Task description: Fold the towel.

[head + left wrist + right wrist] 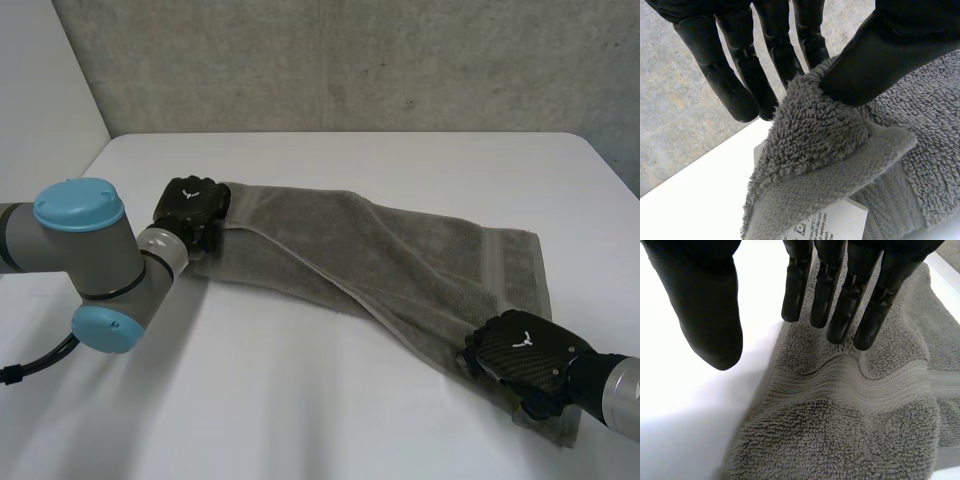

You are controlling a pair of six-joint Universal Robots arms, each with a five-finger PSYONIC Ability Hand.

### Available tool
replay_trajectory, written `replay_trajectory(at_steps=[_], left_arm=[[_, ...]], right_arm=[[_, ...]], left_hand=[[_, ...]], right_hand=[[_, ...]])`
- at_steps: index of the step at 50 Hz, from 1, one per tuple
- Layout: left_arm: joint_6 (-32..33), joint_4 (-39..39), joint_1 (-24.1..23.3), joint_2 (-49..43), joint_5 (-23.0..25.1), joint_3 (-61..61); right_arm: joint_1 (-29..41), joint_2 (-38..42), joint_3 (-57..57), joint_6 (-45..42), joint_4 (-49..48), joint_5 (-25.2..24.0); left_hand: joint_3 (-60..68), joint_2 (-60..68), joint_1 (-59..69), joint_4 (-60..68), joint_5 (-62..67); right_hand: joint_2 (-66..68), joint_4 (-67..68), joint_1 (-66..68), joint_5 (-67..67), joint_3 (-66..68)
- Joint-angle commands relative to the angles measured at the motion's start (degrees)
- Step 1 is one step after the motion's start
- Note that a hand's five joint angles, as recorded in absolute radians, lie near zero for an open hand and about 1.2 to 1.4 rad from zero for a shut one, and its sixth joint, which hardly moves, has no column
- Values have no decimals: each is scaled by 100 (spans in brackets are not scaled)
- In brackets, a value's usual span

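A grey towel [400, 260] lies in a long, loosely folded strip, running slantwise from the far left to the near right of the white table [350, 160]. My left hand [190, 203] is at the strip's far left end. There its thumb [880, 55] pinches a raised corner of the towel [815, 130] against the straight fingers [740, 85]; a white care label [825, 225] hangs under that corner. My right hand [520, 350] sits on the near right corner. Its fingers [840, 290] are straight over the towel [850, 430] and the thumb [710, 315] stands apart over bare table, with nothing pinched.
The left arm's elbow [85, 250] with its light-blue caps hangs over the table's left side. A grey wall [350, 60] stands behind the table's far edge. Bare tabletop lies in front of the towel and beyond it.
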Motion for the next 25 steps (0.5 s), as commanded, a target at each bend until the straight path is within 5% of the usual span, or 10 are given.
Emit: replay_trajectory(at_steps=[1,25], left_arm=[[-1,-7,0,7,-8,-17],[-9,-16,-9,16,-17,-44]], right_arm=[[-32,229,145,-264,-278,-72],[-32,651,277,-485,-1236,-63]], left_hand=[[-877,-634,-384,-716,-1601],[-877,-634,-384,-716,-1601]], right_hand=[[-557,-369,-361,-230,-421],[-658,-471,-463,-332,-523]])
